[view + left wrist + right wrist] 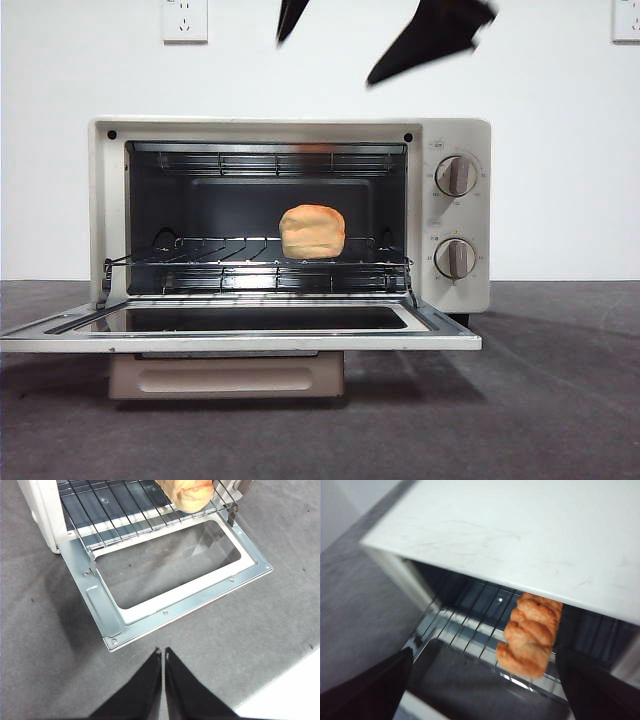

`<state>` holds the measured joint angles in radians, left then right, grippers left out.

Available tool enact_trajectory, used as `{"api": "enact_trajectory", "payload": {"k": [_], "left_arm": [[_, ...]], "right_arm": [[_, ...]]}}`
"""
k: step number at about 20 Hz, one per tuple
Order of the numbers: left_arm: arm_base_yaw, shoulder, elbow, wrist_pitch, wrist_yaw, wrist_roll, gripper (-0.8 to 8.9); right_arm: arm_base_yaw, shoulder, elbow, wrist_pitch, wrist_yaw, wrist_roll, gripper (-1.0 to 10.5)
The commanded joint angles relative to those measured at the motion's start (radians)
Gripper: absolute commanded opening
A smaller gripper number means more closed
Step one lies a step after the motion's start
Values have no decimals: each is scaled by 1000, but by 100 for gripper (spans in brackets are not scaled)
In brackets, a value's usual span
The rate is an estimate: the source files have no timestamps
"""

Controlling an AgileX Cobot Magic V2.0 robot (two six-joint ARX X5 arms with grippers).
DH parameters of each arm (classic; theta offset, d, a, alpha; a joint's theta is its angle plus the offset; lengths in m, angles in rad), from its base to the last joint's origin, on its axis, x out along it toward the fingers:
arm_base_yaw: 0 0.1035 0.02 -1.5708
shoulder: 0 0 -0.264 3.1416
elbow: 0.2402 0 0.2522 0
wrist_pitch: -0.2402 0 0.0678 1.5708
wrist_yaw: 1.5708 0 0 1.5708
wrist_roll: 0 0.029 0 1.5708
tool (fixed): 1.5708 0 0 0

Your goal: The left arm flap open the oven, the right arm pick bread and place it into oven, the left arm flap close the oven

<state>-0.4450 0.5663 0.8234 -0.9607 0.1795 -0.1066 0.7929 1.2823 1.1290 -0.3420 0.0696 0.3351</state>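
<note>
Golden bread (312, 231) on oven (455, 130) rack, lengthwise front-to-back; left end effector (163, 652) clenched, right end effector (480, 680) released.

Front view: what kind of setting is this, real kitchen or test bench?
Probably a lab test bench, not a kitchen: the toaster oven stands alone on a grey felt-like table cover before a bare white wall with wall sockets. No counter, sink or cabinets in view.
</note>
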Motion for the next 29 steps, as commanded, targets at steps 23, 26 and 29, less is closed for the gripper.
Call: {"api": "enact_trajectory", "payload": {"k": [23,26,29], "left_arm": [[-3,2,4,28,-3,-21,16],[7,2,-36,116,-14,-83,15],[47,3,-135,248,-79,-150,14]], "right_arm": [[-38,-552,-284,-233,-283,-230,449],[-38,-553,-284,-235,-283,-230,449],[-38,-553,-284,-240,-283,-230,449]]}}
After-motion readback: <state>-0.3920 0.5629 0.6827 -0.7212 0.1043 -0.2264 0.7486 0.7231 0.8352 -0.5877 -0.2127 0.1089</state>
